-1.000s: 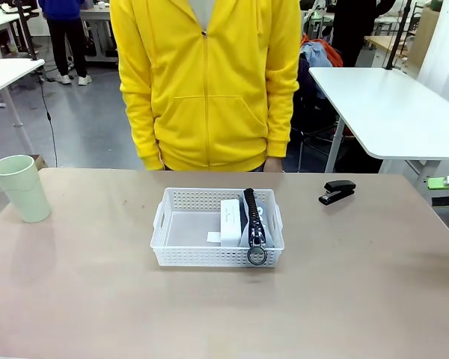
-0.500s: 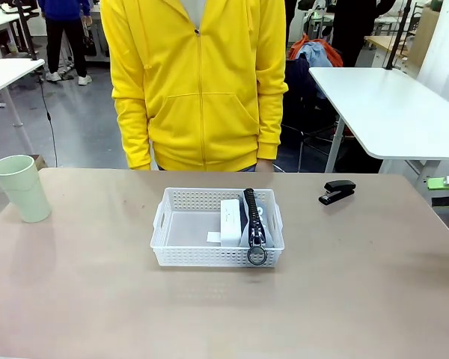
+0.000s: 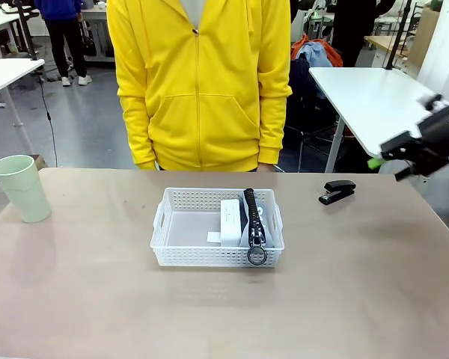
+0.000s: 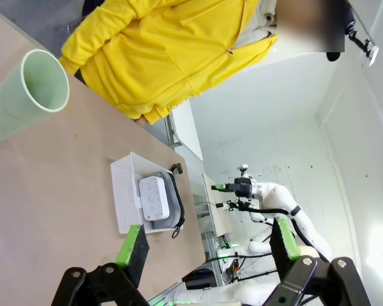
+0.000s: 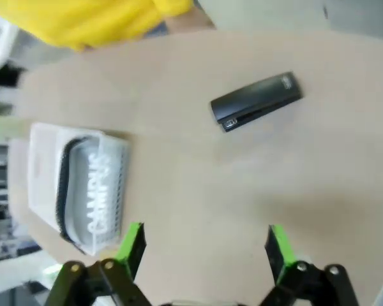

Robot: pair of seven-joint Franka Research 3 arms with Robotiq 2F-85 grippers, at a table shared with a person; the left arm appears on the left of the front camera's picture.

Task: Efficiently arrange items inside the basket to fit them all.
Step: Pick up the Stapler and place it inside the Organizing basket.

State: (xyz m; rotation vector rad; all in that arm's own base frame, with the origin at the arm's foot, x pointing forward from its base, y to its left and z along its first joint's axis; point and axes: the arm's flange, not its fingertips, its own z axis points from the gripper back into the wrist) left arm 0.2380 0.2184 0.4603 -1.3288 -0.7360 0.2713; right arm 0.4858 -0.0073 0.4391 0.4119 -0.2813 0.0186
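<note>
Now, stapler next, judging by the layout: right gripper (image 5: 204, 239) spread wide and empty, with the small black stapler (image 5: 255, 102) lying on the table well ahead of the fingertips, nearer the line of the finger on the wrist view's right. Best to roll the wrist so the pads straddle the narrow body across its width, then descend square and close near mid-length to stop it pivoting. Basket (image 3: 209, 196) off beyond the other finger, grey pouch (image 3: 254, 224) and white box (image 3: 230, 213) packed side by side at one end; aim for the bare floor beside them. Left gripper (image 4: 209, 233) likewise wide open, holding nothing, pale green cup (image 4: 25, 95) far ahead, upright on the table.
</note>
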